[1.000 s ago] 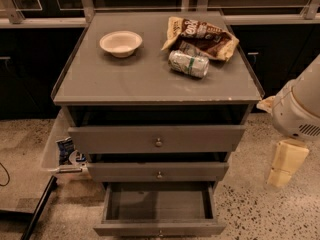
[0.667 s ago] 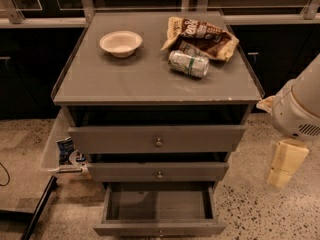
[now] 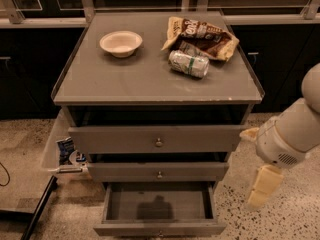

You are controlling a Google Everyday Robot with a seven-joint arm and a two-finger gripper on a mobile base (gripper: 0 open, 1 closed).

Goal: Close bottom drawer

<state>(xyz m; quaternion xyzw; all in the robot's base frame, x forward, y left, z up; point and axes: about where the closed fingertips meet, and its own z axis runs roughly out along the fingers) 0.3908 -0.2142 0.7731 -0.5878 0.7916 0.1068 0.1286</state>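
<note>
The bottom drawer of the grey cabinet is pulled well out. Its shallow box is empty, and its slim front with a tiny knob sits at the lower edge of the camera view. My gripper, cream-coloured below the white wrist, hangs to the right of the cabinet. It is level with the bottom drawer's right side, a short way off and not touching it.
The top drawer and middle drawer stand slightly out. On the cabinet top are a white bowl, a can on its side and a snack bag. A white bin stands left of the cabinet on the speckled floor.
My arm and gripper have moved down and to the left, closer to the bottom drawer's right side. The drawers have not moved.
</note>
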